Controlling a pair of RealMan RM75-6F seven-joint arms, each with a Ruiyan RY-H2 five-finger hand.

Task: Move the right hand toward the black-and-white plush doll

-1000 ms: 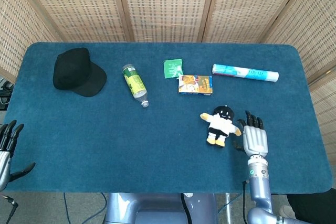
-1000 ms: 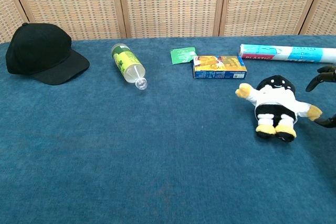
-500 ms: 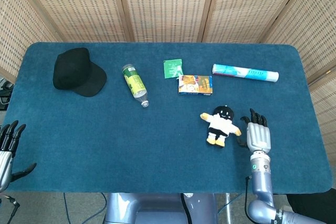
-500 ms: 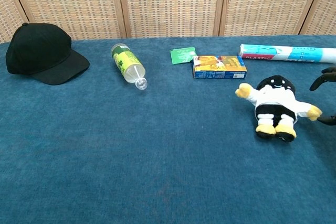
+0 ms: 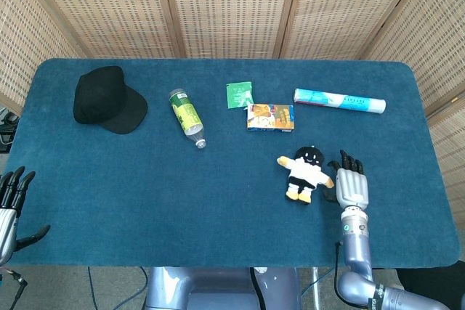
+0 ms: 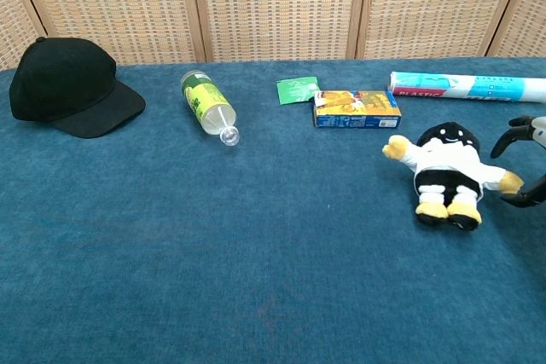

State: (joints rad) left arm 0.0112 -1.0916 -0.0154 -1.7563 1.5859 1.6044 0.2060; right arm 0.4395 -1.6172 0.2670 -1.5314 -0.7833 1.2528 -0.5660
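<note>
The right hand (image 5: 352,186) stands with its dark fingertips (image 5: 343,157) spread and pointing toward the far edge of the table (image 5: 218,201), palm side hidden, nothing in its hold; in the chest view only curved black fingers (image 6: 509,133) reach in from the right border, the rest of the hand cut off, so whether the thumb touches the toy cannot be told from either camera. The black-and-white plush doll (image 5: 304,172) lies just beside those fingers, on the side toward the table's left edge, in the near-right part of the blue surface; its long axis runs from the dark head at the far end to the yellow feet at the near end, tilted a little, with one outstretched arm reaching toward the hand; the coming move, as I judge it, is a short sideways travel toward the left edge with the fingers kept apart. The left hand (image 5: 10,205) sits at the near-left corner, partly off the table and cut by the frame, fingers apart and holding nothing, well apart from the doll, so the right hand is plainly the nearer of the 2; the doll's underside is out of sight.
</note>
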